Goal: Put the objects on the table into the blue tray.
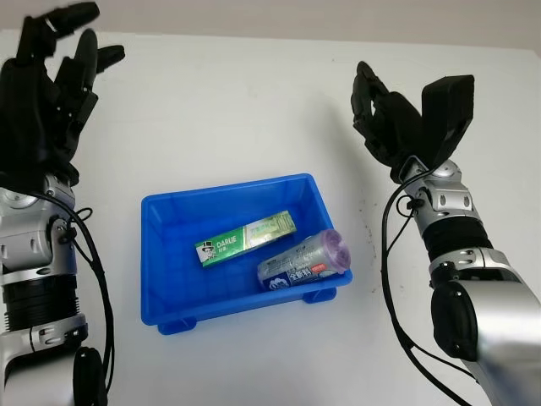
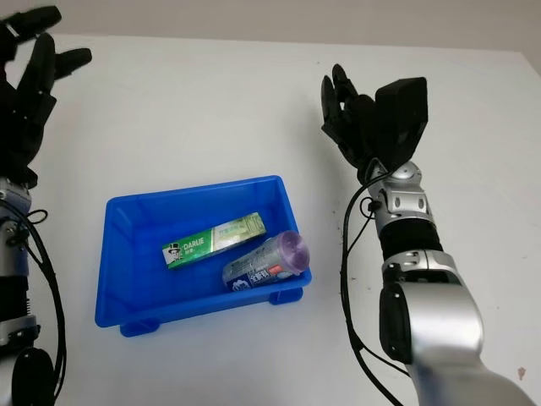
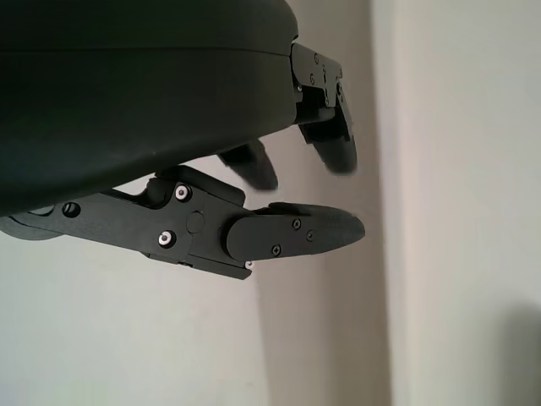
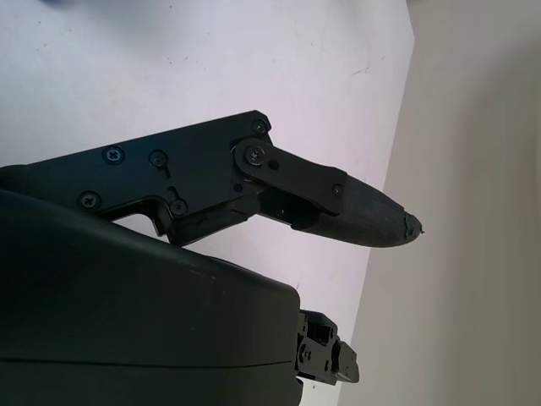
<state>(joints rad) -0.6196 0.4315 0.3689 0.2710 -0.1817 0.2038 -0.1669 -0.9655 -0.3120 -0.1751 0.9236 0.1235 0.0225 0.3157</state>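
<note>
While both the left hand (image 1: 51, 93) and right hand (image 1: 397, 118) are raised empty above the table (image 1: 220, 101), the green toothpaste box (image 1: 245, 238) and purple-capped roll (image 1: 304, 262), judged light and graspable across their widths, are seen inside the blue tray (image 1: 161, 254).

left robot hand (image 2: 21, 80): outer side cut off at the right eye view's left edge
toothpaste box (image 1: 245, 238): small print too small to read
purple-capped roll (image 1: 304, 261): label text illegible
desk (image 1: 237, 110): far left corner cut off
</note>
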